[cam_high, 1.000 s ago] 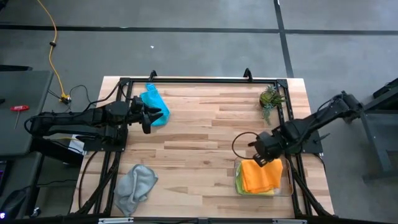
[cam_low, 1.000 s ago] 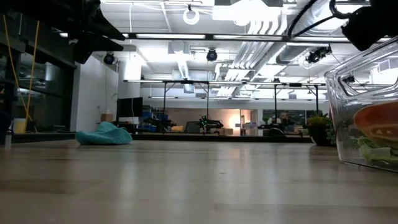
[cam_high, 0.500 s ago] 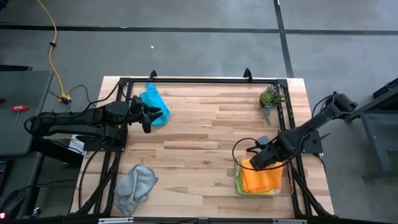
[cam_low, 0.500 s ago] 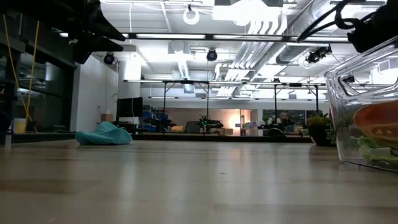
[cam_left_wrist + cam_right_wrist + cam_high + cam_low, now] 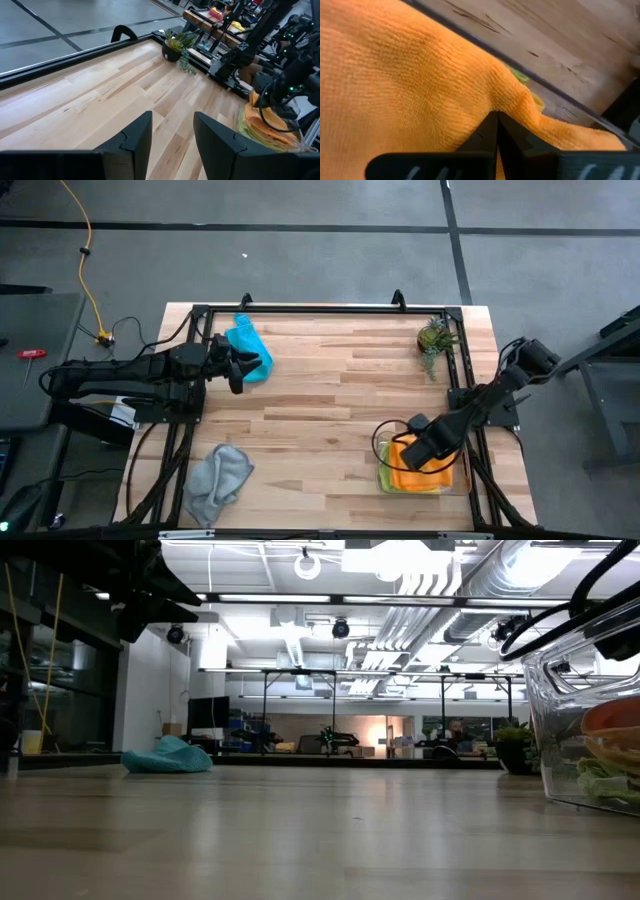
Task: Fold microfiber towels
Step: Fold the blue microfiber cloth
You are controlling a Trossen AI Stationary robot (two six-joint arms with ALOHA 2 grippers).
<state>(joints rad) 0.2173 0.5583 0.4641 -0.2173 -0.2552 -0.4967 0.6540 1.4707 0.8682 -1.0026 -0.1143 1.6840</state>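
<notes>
An orange towel (image 5: 408, 478) lies on top of a lime green one (image 5: 520, 75) and a yellow one (image 5: 538, 103) inside the clear tray (image 5: 463, 480) at the near right. My right gripper (image 5: 496, 116) is shut and points down onto the orange towel. A teal towel (image 5: 248, 340) lies bunched at the far left. Just beside it my left gripper (image 5: 172, 125) hovers open with nothing between its fingers. A crumpled grey towel (image 5: 218, 475) rests on the table near the near left corner. My right gripper presses its shut fingertips (image 5: 490, 131) down on the orange towel's top surface (image 5: 496, 102), coming from above. The cloth dents and creases around the tips. The towel lies in the tray on the other towels.
A small potted plant (image 5: 435, 340) stands at the far right. A black frame (image 5: 330, 310) runs along the table's far edge and sides. Bare wood (image 5: 320, 410) stretches across the middle of the table between the arms.
My right gripper has moved toward the table's near edge and down into the tray, tipping to point straight down onto the orange towel. In the low view the orange towel has changed shape a little in the tray.
</notes>
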